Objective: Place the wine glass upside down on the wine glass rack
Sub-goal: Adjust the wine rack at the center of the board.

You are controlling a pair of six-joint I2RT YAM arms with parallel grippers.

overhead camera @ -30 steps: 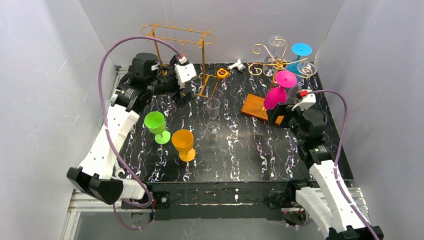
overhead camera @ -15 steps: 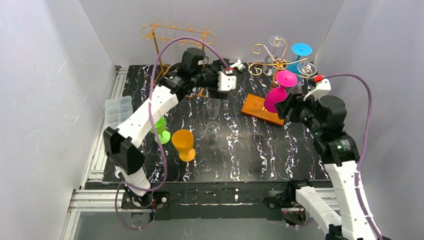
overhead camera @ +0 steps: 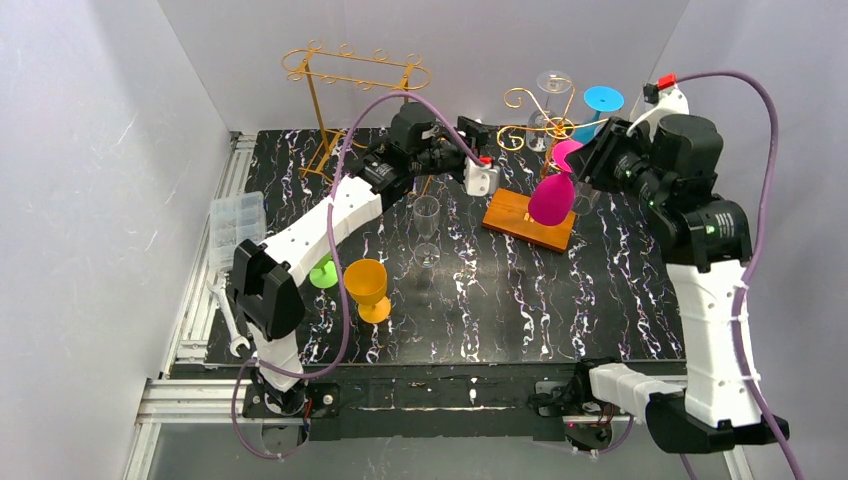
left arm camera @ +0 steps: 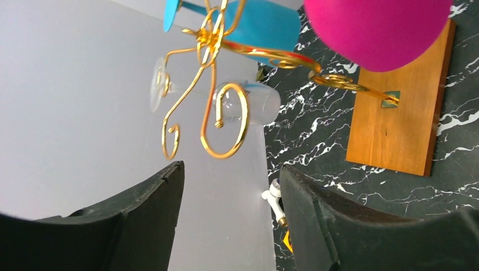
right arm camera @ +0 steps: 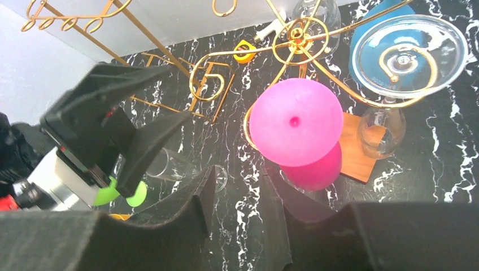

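1. Black marbled table (overhead camera: 500,300), white walls (overhead camera: 100,150) tight on three sides, and broad bare marble runs across the near right half.
2. Far right corner is crowded: the gold scroll rack (overhead camera: 522,98) stands on its wooden base (overhead camera: 515,215), close to the far wall, with a blue glass (overhead camera: 603,100) and clear glasses (overhead camera: 553,85) hung on its far arms.
3. And there's the pink wine glass (overhead camera: 552,195): bowl down, round foot up, at the rack's near left arm, right over the wooden base. It is opaque magenta and matte.
4. Right gripper (right arm camera: 237,178) sits high, just right of the glass's foot, fingers spread and nothing between them.
5. Left gripper (left arm camera: 231,169) reaches in from the left, just short of the rack, its fingers also parted and empty.
6. Left half holds a standing clear wine glass (overhead camera: 427,215), an orange goblet (overhead camera: 366,285) and a green goblet (overhead camera: 322,272) partly hidden by the left arm.
7. Tall gold rack (overhead camera: 355,72) is at the far left, and a plastic box (overhead camera: 237,215) lies off the left edge.
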